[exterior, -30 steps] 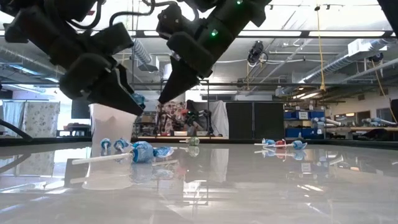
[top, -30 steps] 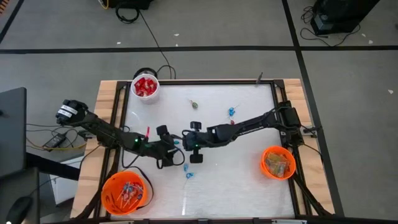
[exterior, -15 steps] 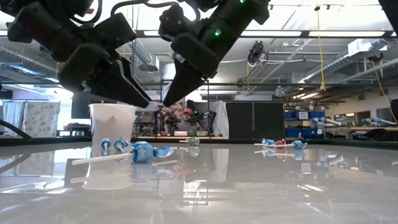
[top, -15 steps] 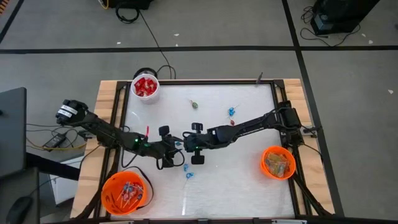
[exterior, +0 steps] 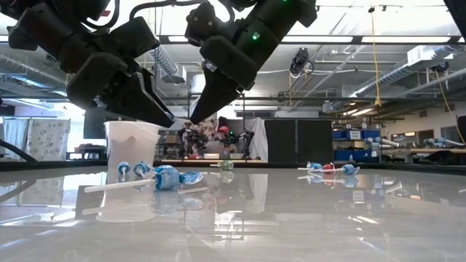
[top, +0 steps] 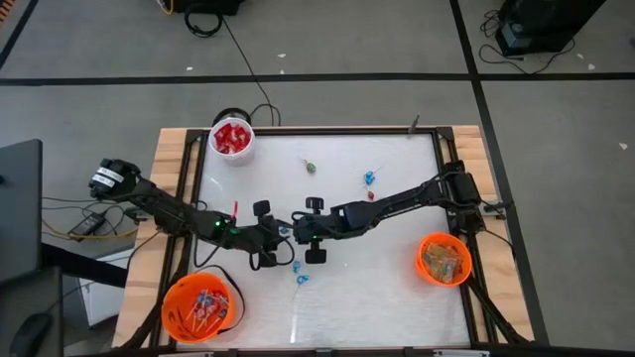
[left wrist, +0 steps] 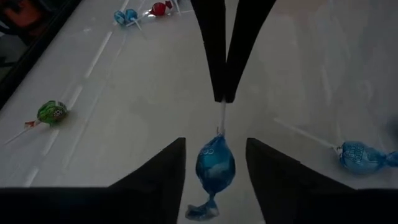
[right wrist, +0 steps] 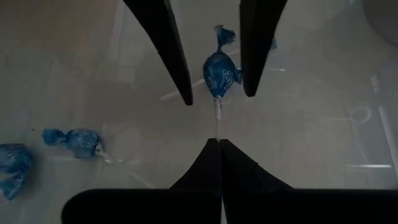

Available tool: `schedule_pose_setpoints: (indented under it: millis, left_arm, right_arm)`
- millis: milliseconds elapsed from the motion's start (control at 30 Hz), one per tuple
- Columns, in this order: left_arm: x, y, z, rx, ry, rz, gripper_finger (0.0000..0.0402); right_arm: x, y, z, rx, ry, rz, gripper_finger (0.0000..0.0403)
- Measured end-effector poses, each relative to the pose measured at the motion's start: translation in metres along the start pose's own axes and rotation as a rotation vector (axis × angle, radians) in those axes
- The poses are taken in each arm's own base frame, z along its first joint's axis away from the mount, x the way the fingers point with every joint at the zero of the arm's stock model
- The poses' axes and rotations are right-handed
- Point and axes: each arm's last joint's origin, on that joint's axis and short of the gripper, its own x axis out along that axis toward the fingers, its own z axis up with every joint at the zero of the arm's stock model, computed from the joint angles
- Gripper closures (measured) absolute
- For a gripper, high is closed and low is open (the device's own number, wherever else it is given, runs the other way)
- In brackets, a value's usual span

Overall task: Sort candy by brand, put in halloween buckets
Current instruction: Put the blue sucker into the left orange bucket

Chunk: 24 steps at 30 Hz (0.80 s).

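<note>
**Blue lollipop held between two end effectors**

A blue-wrapped lollipop (left wrist: 215, 165) is held by its stick above the surface (top: 387, 288), clamped in the closed right end effector (left wrist: 223, 93). The wrapped head is flanked by the left end effector (right wrist: 214, 71), whose fingers are spread apart beside it without visible contact. Other blue lollipops (right wrist: 73, 142) are left lying on the surface.
</note>
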Motion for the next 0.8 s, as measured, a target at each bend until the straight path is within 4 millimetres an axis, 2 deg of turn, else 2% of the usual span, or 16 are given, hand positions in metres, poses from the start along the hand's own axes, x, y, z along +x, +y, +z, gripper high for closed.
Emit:
schedule_pose_setpoints:
  millis: [267, 367, 467, 600, 700, 800]
  left_arm:
    - [0.000, 0.000, 0.000, 0.010, 0.005, -0.001, 0.0320]
    - [-0.007, 0.002, 0.007, 0.025, 0.044, -0.009, 0.0326]
    - [-0.022, 0.006, 0.026, 0.023, 0.148, -0.008, 0.0326]
    - [-0.054, 0.009, 0.051, 0.027, 0.325, 0.003, 0.0314]
    - [-0.081, 0.007, 0.064, 0.042, 0.467, -0.079, 0.0313]
    - [-0.108, -0.001, 0.078, 0.014, 0.575, -0.257, 0.0314]
  right_arm:
    - [0.000, 0.001, 0.001, 0.028, -0.007, 0.045, 0.0394]
    - [0.000, 0.002, 0.004, 0.109, -0.032, 0.092, 0.0367]
    - [0.000, 0.000, 0.009, 0.177, -0.089, 0.063, 0.0327]
    - [0.015, 0.007, 0.004, 0.236, -0.207, 0.020, 0.0275]
    - [0.035, 0.014, 0.001, 0.272, -0.275, 0.060, 0.0242]
    - [0.055, 0.018, -0.004, 0.286, -0.307, 0.059, 0.0221]
